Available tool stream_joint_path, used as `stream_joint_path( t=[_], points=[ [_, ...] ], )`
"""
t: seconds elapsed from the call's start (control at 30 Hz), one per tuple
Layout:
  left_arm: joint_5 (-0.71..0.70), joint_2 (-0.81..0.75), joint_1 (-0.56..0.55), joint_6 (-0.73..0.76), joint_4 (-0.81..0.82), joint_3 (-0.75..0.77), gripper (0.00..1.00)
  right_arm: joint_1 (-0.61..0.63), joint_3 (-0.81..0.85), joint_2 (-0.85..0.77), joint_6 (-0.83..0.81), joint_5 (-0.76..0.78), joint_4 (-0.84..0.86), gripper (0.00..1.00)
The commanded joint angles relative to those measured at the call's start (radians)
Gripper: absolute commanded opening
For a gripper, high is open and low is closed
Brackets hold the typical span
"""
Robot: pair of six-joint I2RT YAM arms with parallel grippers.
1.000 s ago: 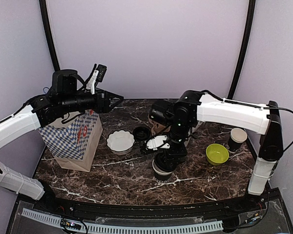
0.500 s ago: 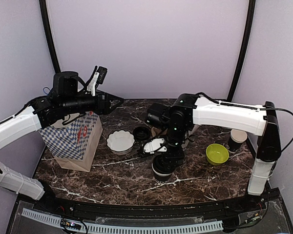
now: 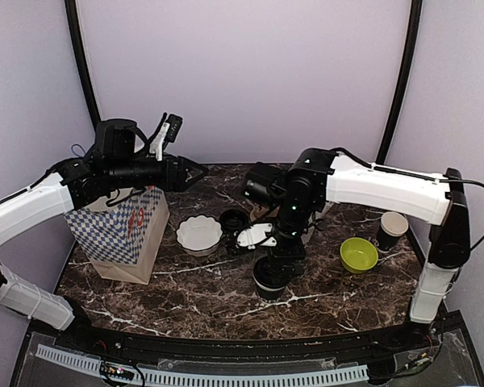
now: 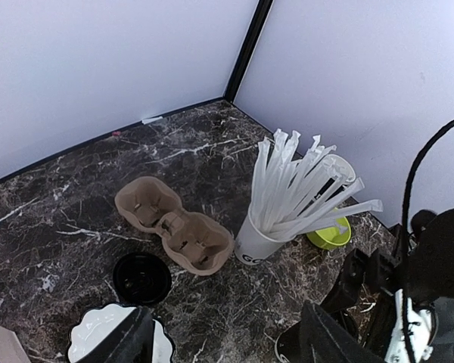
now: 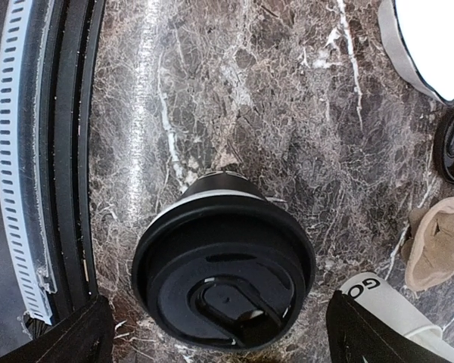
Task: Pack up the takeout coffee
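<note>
**Inspector:** Status, nearest item first.

**Operator:** Nearest me, one lidded cup (image 5: 223, 272) stands upright on the marble table (image 3: 185, 294). My right gripper (image 3: 276, 260) hangs directly over it, jaws spread wide and clear of it on both sides, gripping nothing. Farther right, beyond the green bowl (image 3: 359, 255), the second cup (image 3: 392, 228) stands uncapped. A loose lid (image 4: 141, 277) lies mid-table. My left gripper (image 3: 195, 171) hovers above the checked bag (image 3: 121, 230), parted and empty.

**Inspector:** Progress?

**Operator:** Early, in my judgement. One cup is capped and nothing is packed. Both wells of the cardboard carrier (image 4: 174, 224) are empty.

**Inspector:** Differences between views?

**Operator:** Only the right wrist view shows the lid seated, because overhead the arm covers it. Only the left wrist view shows the carrier and the cup of straws (image 4: 261, 238) plainly.
</note>
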Motion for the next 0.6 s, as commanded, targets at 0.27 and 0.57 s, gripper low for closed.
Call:
stream_joint_path(
  t=[0.27,0.57],
  points=[
    [0.045,0.19,-0.125,-0.05,-0.303,0.189,0.57,-0.131,-0.183,-0.397,-0.009,-0.128,0.165,0.99],
    [0.149,0.317,-0.219,-0.134,-0.254,0.105,0.55,-0.289,-0.586,-0.62,0.05,-0.456,0.267,0.99]
  ],
)
